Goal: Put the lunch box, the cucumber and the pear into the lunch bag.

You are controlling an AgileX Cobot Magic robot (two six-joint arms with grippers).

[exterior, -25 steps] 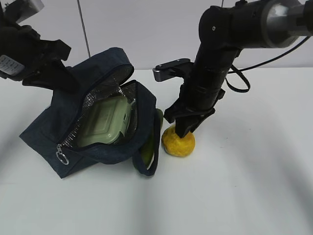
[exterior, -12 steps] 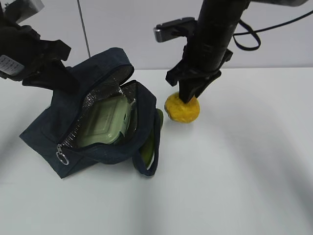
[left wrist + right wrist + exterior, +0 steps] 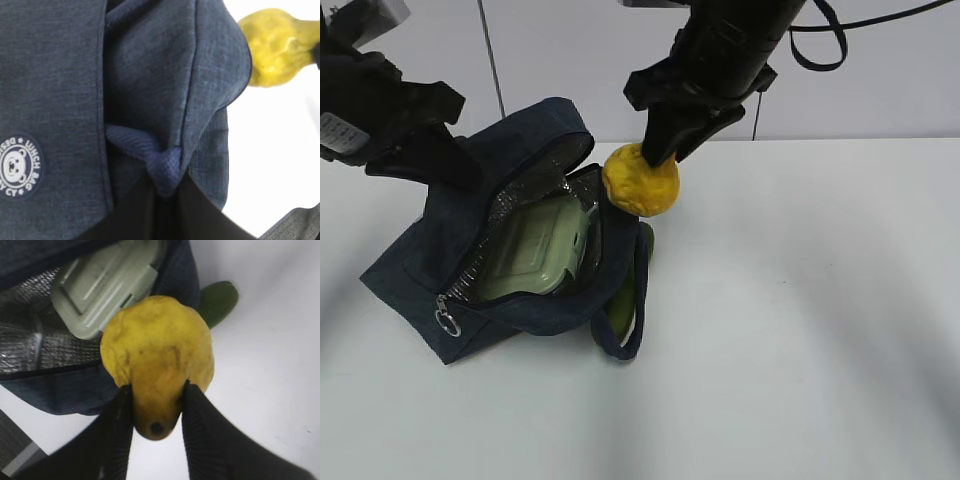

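The navy lunch bag lies open on the white table, silvery lining showing. The sage-lidded lunch box sits inside it, also in the right wrist view. My right gripper is shut on the yellow pear by its pointed top, holding it in the air just above the bag's right edge. The dark green cucumber lies beside the bag under its handle; its end shows. My left gripper is shut on a fold of the bag's navy fabric, holding the flap up.
The bag's zipper ring pull hangs at its front corner. The looped handle drapes over the cucumber. A white wall stands behind the table.
My right gripper has lifted the pear off the table and carried it up and left, from beside the cucumber to above the bag's right edge. The left arm and bag have not moved.
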